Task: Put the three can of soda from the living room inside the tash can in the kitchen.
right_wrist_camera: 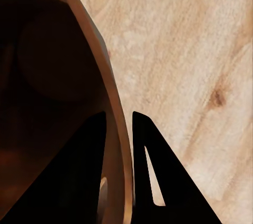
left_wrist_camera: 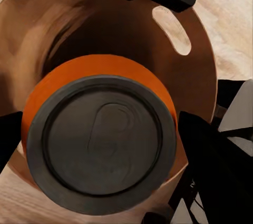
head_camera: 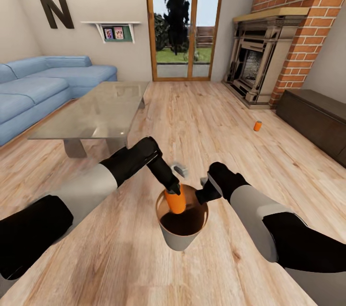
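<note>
Living room, pale wood floor [head_camera: 202, 118]. The bin [head_camera: 181, 241] is held above the floor between the two arms, close in front of the robot, grey outside and brown inside.

An orange can [head_camera: 176, 201] stands upright in the mouth of the bin, its lower part below the rim, its top just under the left gripper [head_camera: 173, 189]. In the left wrist view the can [left_wrist_camera: 100, 145] shows end-on, dark round lid facing the camera, with the black fingers [left_wrist_camera: 208, 155] pressed against its two sides: the left gripper is closed on the can. The slot-shaped handle hole [left_wrist_camera: 172, 29] shows in the bin wall beyond it.

The right gripper [head_camera: 207, 195] sits at the bin's rim on the robot's right side. In the right wrist view its two black fingers [right_wrist_camera: 153, 176] straddle the thin rim [right_wrist_camera: 113, 108], one inside and one outside, narrow gap, clamped on the bin wall.

A second orange can [head_camera: 257, 126] stands upright on the floor well apart, to the right, near the long dark cabinet [head_camera: 317, 118] and in front of the brick fireplace [head_camera: 262, 63].

Left side: glass-topped coffee table [head_camera: 96, 111], blue sofa [head_camera: 43, 85] behind it. Far wall: wood-framed glass door [head_camera: 185, 20] showing a garden, a small shelf [head_camera: 113, 30], a large letter N [head_camera: 55, 9].
</note>
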Tool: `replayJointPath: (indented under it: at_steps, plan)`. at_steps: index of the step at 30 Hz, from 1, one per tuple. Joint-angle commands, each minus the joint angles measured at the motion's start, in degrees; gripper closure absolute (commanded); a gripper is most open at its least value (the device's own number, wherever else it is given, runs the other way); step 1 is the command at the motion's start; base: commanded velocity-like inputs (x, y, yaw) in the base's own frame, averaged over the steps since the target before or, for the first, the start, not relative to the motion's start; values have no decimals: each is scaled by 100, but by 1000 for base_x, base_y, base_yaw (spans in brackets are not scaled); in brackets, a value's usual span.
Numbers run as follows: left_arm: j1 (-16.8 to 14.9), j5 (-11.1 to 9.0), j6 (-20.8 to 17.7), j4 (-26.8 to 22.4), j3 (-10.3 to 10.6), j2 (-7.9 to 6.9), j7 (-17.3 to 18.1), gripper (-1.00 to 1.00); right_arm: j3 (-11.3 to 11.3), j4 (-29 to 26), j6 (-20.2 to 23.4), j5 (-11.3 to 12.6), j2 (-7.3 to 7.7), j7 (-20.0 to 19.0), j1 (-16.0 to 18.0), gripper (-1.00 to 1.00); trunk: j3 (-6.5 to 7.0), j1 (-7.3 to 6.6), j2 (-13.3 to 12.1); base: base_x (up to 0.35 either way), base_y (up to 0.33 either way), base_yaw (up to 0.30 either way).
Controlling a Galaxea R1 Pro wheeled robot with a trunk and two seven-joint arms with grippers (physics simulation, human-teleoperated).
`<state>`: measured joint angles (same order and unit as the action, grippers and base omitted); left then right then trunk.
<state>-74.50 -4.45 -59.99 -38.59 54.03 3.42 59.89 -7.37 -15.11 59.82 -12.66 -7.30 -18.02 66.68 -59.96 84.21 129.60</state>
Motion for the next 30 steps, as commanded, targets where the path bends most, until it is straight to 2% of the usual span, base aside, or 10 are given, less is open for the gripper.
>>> replayJointPath:
  at_steps: [1,7,14,20,30]
  plan:
    - [81,-4,-1,-3,3,20,-105,100,43,-1,18,158,-15,-26,5,100,1,-1,0,0,0,0]
    - [383,-10,-1,-8,10,73,-382,100,43,-1,18,158,-48,-26,11,100,1,-1,0,0,0,0]
    - [667,-12,-1,-8,24,231,-583,100,43,-1,18,158,-67,-26,11,100,1,-1,0,0,0,0]
    - [787,-12,-1,-8,35,263,-710,100,44,-1,18,158,-63,-26,11,100,1,-1,0,0,0,0]
    - [1024,-13,-1,-3,37,267,-1112,100,43,6,18,158,-61,-26,11,100,1,-1,0,0,0,0]
